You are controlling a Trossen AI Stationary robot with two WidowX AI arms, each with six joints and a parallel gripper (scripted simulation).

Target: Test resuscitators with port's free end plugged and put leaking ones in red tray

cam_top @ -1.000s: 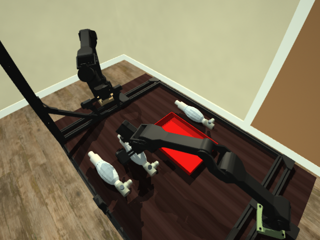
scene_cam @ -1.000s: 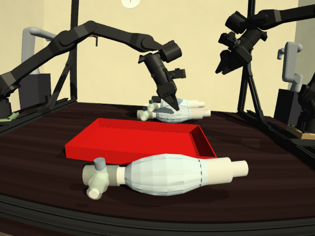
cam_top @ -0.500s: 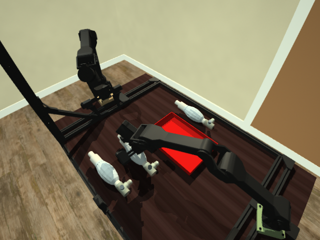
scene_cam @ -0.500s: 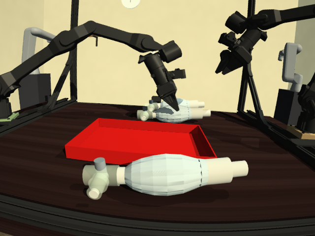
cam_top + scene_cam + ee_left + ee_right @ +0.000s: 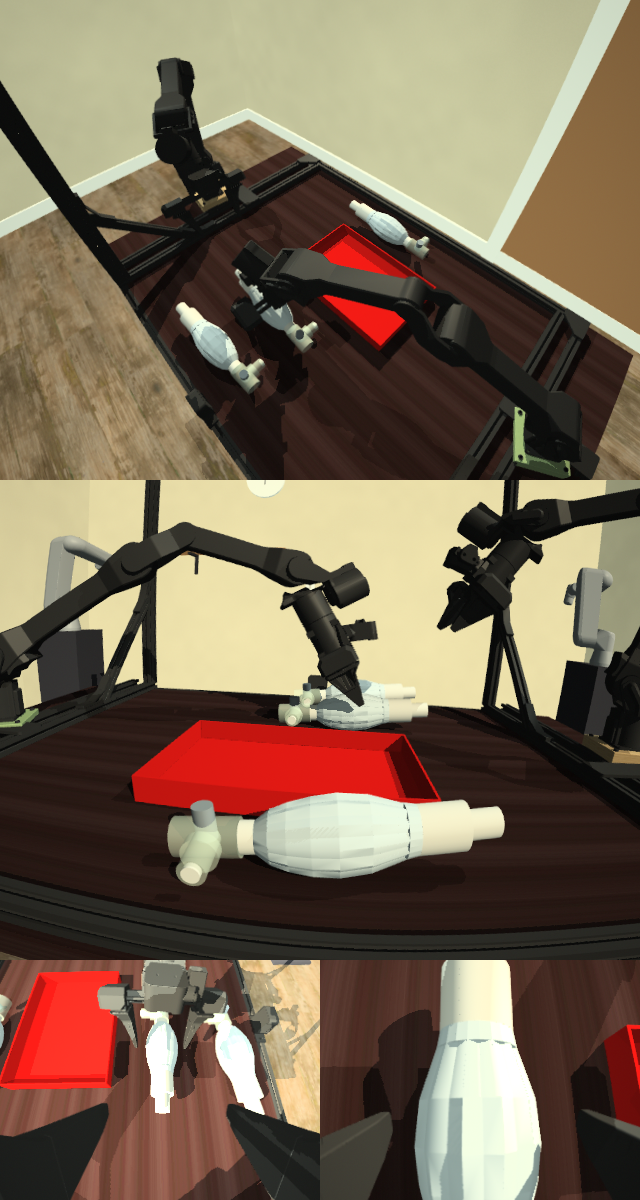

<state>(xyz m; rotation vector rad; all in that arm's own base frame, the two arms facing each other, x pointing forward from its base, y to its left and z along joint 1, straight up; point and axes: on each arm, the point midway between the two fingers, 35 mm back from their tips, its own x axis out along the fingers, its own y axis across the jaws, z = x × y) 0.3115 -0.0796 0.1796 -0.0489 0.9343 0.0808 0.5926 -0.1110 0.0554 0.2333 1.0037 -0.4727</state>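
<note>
The tray (image 5: 379, 338) (image 5: 170, 792) (image 5: 75, 1083) (image 5: 615, 1077) lies between one resuscitator (image 5: 388, 228) (image 5: 338, 836) (image 5: 3, 1009) and the other two (image 5: 214, 345) (image 5: 236, 1052).
</note>
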